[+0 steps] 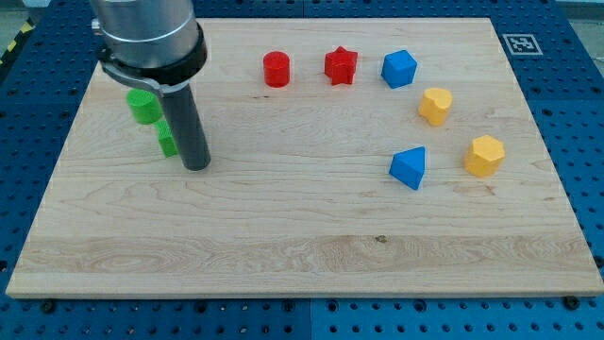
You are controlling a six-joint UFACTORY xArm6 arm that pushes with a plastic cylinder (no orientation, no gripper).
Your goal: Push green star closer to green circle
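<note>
camera view:
landmark: green circle (pixel 143 106), upper left of the wooden board (pixel 302 255).
green star: (pixel 167 139) just below-right of the circle, near but seemingly apart; mostly hidden by the rod, shape unclear.
my tip: (pixel 195 167) just right of the star, probably touching, placed to shove it leftward.
jaws: none, plain rod.
others: red, blue and yellow blocks well to the right, uninvolved.

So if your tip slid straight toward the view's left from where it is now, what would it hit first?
My tip would most likely meet the green star first, just to its left and largely hidden behind the rod. The green circle sits farther up-left.
</note>
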